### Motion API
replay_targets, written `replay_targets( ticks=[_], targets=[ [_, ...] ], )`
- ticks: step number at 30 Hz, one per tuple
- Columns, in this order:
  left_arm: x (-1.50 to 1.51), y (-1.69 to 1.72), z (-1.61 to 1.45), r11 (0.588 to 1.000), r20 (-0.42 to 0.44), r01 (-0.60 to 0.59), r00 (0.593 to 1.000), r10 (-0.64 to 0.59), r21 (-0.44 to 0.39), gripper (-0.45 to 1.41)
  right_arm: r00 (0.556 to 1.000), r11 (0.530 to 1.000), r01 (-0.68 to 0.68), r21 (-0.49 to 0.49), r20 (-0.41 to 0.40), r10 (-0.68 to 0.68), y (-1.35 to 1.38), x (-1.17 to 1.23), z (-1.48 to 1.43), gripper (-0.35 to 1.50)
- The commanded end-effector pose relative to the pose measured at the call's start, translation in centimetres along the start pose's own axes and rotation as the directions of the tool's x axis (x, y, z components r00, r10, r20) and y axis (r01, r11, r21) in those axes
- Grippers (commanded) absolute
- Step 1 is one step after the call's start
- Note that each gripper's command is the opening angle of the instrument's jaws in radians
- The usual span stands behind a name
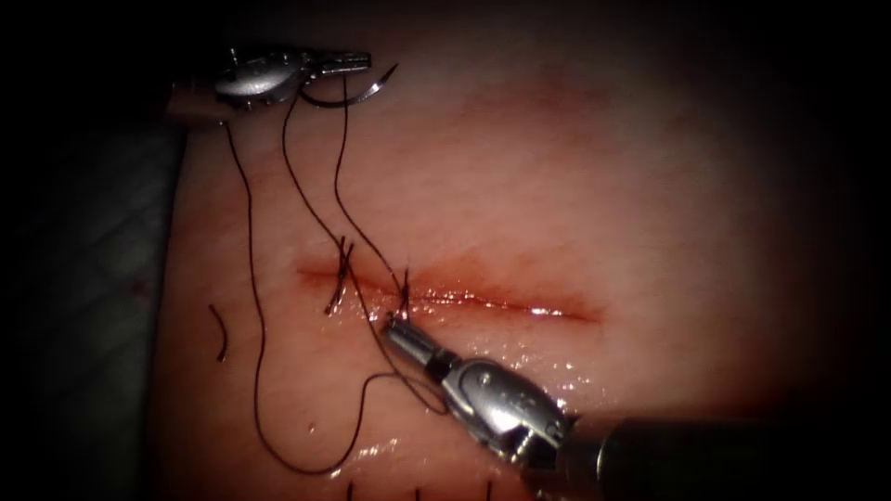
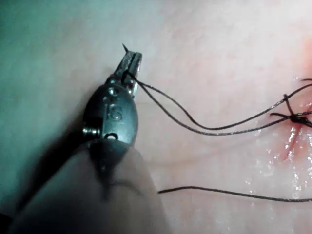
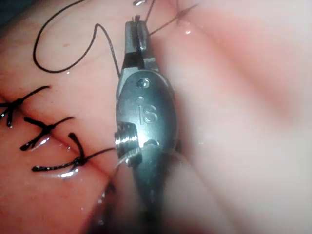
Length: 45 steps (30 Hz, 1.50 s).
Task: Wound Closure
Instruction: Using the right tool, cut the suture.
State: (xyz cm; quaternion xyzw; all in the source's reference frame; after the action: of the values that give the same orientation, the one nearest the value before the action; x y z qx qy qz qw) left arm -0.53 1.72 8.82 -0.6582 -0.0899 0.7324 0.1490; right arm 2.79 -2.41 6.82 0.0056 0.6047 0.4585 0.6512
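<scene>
Pink tissue (image 1: pixel 557 186) is crossed by the cut (image 1: pixel 501 301), running left to right. By the left tool (image 1: pixel 348 63), far and left of it, the thread is clamped, the needle (image 1: pixel 357 93) loose behind the tool, outside the tissue. By the right tool (image 1: pixel 397 325), just near the cut, the thread (image 1: pixel 260 353) is pinched at the stitch.

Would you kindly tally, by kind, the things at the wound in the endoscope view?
Tools: 2, the left tool shut on thread, the right tool shut on thread
Needle: 1, out of the tissue
Stitches on the cut: 2
Loose thread piece: 1
Total: 6
</scene>
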Motion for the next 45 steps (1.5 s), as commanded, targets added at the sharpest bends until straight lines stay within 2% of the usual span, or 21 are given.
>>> replay_targets(
  ticks=[1, 2, 3, 6, 12, 14, 16, 19, 21, 25, 31, 38, 41, 45],
  targets=[
    [0.09, 0.19, -0.03, 0.999, -0.027, 0.002, 1.000, -0.004, -0.054, -0.45, 1.000, 1.000, -0.012, -0.004, -0.001, 0.012, 0.01, -0.01, 0.00, 0.78],
    [0.24, 0.43, -0.11, 0.995, -0.054, 0.002, 0.998, -0.008, -0.099, -0.45, 1.000, 1.000, -0.009, -0.001, -0.004, 0.009, 0.04, 0.08, -0.03, 1.18],
    [0.37, 0.62, -0.17, 0.992, -0.064, 0.003, 0.998, -0.011, -0.130, -0.45, 1.000, 1.000, -0.004, 0.022, -0.016, 0.004, 0.06, 0.16, -0.06, 1.28],
    [0.61, 0.91, -0.26, 0.986, -0.075, 0.008, 0.997, -0.021, -0.169, -0.45, 1.000, 0.999, 0.017, 0.042, -0.016, -0.016, 0.08, 0.31, -0.14, 1.38],
    [1.16, 1.34, -0.39, 0.981, -0.091, 0.005, 0.996, -0.023, -0.193, -0.45, 0.999, 0.998, 0.040, 0.057, -0.011, -0.039, 0.15, 0.60, -0.23, 1.43],
    [1.37, 1.45, -0.42, 0.981, -0.095, 0.003, 0.995, -0.022, -0.196, -0.45, 0.998, 0.996, 0.061, 0.060, 0.002, -0.061, 0.20, 0.67, -0.23, 1.30],
    [1.54, 1.54, -0.43, 0.980, -0.098, 0.000, 0.995, -0.020, -0.198, -0.45, 0.994, 0.993, 0.101, 0.064, 0.035, -0.103, 0.25, 0.74, -0.21, 1.03],
    [1.81, 1.67, -0.44, 0.980, -0.099, 0.006, 0.995, -0.026, -0.198, -0.45, 0.982, 0.989, 0.123, 0.086, 0.134, -0.134, 0.34, 0.79, -0.12, 0.91],
    [1.98, 1.74, -0.46, 0.985, -0.094, 0.015, 0.995, -0.031, -0.170, -0.45, 0.973, 0.985, 0.145, 0.088, 0.167, -0.158, 0.38, 0.79, -0.07, 0.81],
    [2.26, 1.89, -0.50, 0.988, -0.105, 0.024, 0.994, -0.041, -0.154, -0.45, 0.954, 0.982, 0.170, 0.079, 0.235, -0.184, 0.46, 0.75, 0.11, 0.76],
    [2.63, 2.12, -0.51, 0.988, -0.108, 0.030, 0.993, -0.047, -0.154, -0.45, 0.931, 0.974, 0.219, 0.054, 0.287, -0.226, 0.51, 0.70, 0.43, 0.76],
    [2.80, 2.25, -0.53, 0.987, -0.110, 0.030, 0.993, -0.048, -0.159, -0.45, 0.904, 0.955, 0.293, 0.052, 0.310, -0.294, 0.47, 0.65, 0.72, 0.71],
    [2.87, 2.29, -0.50, 0.986, -0.119, 0.030, 0.992, -0.050, -0.164, -0.45, 0.879, 0.935, 0.351, 0.052, 0.325, -0.349, 0.42, 0.61, 0.83, 0.54],
    [2.96, 2.34, -0.45, 0.985, -0.132, 0.017, 0.990, -0.039, -0.169, -0.45, 0.840, 0.904, 0.423, 0.055, 0.349, -0.415, 0.40, 0.47, 0.97, 0.49]
  ],
)
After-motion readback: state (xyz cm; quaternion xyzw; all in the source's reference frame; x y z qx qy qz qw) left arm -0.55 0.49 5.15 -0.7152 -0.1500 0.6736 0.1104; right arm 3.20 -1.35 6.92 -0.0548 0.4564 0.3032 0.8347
